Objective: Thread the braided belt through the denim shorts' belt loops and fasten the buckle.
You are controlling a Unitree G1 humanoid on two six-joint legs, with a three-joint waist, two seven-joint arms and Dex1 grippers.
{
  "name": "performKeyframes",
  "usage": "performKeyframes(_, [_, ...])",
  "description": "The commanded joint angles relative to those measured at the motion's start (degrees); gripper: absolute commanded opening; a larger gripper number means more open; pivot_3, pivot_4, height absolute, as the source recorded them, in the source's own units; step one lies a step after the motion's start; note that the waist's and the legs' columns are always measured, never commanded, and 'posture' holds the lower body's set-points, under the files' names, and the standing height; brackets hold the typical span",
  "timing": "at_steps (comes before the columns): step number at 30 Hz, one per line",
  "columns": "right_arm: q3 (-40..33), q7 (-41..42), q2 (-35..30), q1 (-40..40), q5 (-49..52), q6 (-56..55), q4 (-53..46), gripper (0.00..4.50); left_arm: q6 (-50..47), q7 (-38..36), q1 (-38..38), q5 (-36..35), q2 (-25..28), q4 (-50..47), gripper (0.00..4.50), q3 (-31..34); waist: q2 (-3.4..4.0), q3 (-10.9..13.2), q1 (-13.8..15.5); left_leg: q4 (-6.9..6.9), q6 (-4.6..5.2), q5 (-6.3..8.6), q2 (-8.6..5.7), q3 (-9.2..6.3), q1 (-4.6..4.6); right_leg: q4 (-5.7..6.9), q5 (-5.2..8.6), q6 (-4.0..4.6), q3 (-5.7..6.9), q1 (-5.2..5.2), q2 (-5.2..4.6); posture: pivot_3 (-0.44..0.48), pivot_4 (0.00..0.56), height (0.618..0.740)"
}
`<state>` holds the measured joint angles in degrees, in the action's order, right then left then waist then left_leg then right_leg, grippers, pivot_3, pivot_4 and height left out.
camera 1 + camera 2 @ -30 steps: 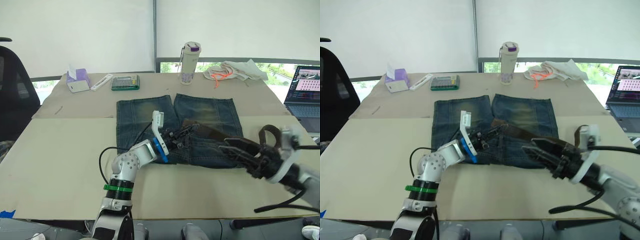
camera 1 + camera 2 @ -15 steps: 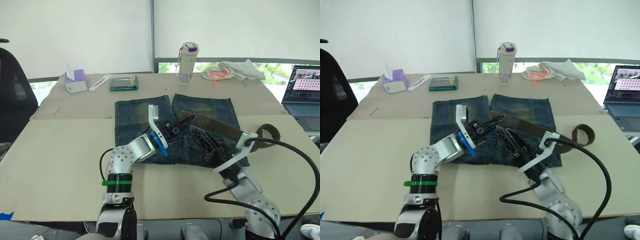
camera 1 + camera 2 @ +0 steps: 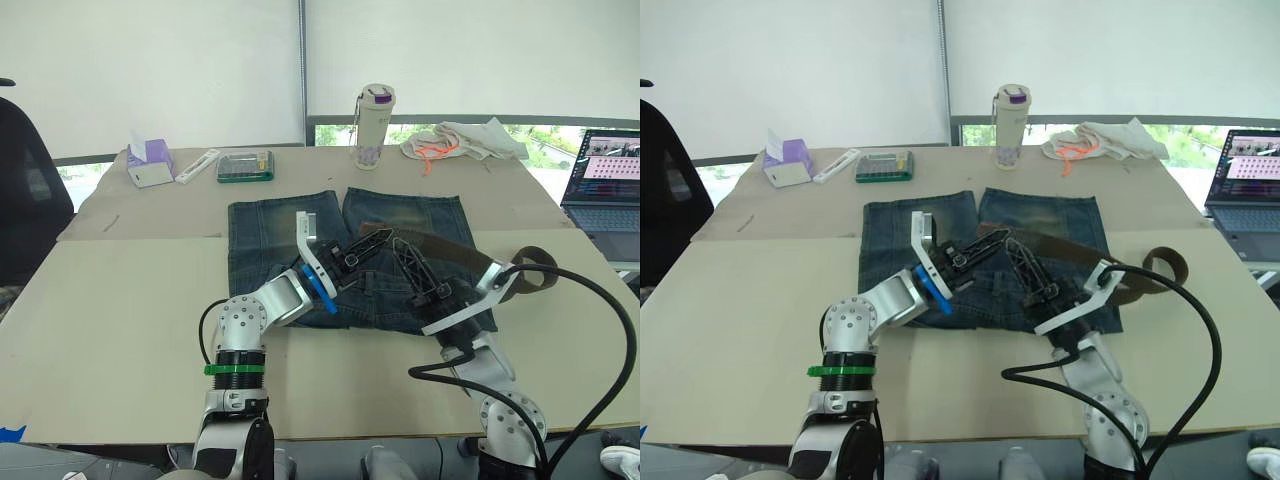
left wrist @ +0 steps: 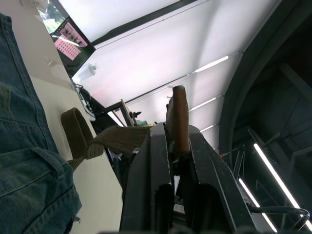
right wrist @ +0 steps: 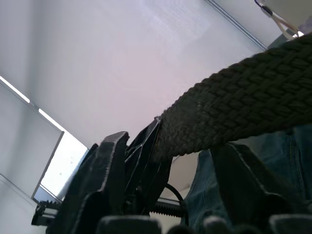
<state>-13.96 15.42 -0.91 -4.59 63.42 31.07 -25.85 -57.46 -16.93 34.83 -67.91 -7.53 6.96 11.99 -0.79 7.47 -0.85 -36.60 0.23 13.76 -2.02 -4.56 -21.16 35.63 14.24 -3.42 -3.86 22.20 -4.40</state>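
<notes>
The left gripper (image 3: 368,246) pinches the tip of the braided belt (image 3: 440,252) between its 2 black fingers (image 4: 156,161), above the middle of the denim shorts (image 3: 260,232). The right gripper (image 3: 412,270) stands spread, the woven strap crossing between its fingers without clear contact. From there the belt runs across the shorts' right side and curls into a loop on the pale table (image 3: 110,300). The right wrist view shows the strap's coarse plaited weave; the left wrist view shows its narrow edge.

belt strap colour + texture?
Dark brown, woven braid; the braided belt shows best in the right wrist view.
</notes>
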Motion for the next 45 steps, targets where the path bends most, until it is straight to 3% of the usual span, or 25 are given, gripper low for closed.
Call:
performKeyframes(1, [-1.8, -0.9, 0.0, -1.6, 2.4, -2.9, -1.1, 1.58, 0.2, -0.4, 0.3, -1.4, -1.2, -1.8, 0.00, -0.3, 0.00, 0.0, 0.0, 0.00, 0.00, 0.00, 0.00, 0.00, 0.00, 0.00, 0.00, 0.00, 0.00, 0.00, 0.00, 0.000, 0.150, 0.740])
performKeyframes(3, [-1.9, -0.9, -0.5, -1.5, 2.8, -3.0, -0.8, 0.91, 0.3, -0.4, 0.4, -1.5, -1.1, -1.7, 0.00, -0.2, 0.00, 0.0, 0.0, 0.01, 0.00, 0.00, 0.00, 0.01, 0.00, -0.01, 0.00, 0.00, 0.00, 0.00, 0.00, 0.000, 0.150, 0.740])
performKeyframes(28, [-1.6, -0.4, -7.2, 1.3, 7.7, -1.5, -2.1, 0.91, 0.2, -1.8, 0.6, -0.5, 0.0, -1.4, 0.00, -0.8, -0.02, 0.0, 0.0, 0.11, 0.00, 0.00, 0.00, 0.03, -0.02, -0.20, 0.00, 0.00, 0.00, -0.02, 0.01, 0.000, 0.150, 0.740])
performKeyframes(31, [-1.7, -0.7, -7.4, 1.3, 7.6, -1.9, -1.9, 0.07, 0.2, -2.1, 0.5, -0.2, 0.3, -1.3, 0.00, -1.0, -0.02, 0.0, 0.0, 0.14, 0.00, 0.00, 0.00, 0.03, -0.02, -0.22, 0.00, 0.00, 0.00, -0.03, 0.00, 0.000, 0.150, 0.740])
performKeyframes(42, [-2.6, -0.8, -9.2, 0.6, 8.9, -1.8, -1.0, 0.03, -0.5, -6.0, -0.5, 0.0, 1.4, -2.9, 0.00, -2.3, -0.02, 0.0, 0.0, 0.19, 0.00, 0.00, 0.01, 0.03, -0.02, -0.28, -0.01, 0.01, 0.00, -0.03, 0.01, 0.000, 0.150, 0.740])
performKeyframes(45, [-4.6, -0.5, -12.1, 0.6, 9.8, -1.3, 0.2, 0.00, -2.7, -9.8, -1.1, -3.0, 2.4, -5.1, 1.08, -2.8, -0.01, 0.0, 0.0, 0.22, 0.00, 0.00, 0.00, 0.05, -0.02, -0.31, -0.01, 0.01, 0.00, -0.03, 0.00, 0.000, 0.150, 0.740])
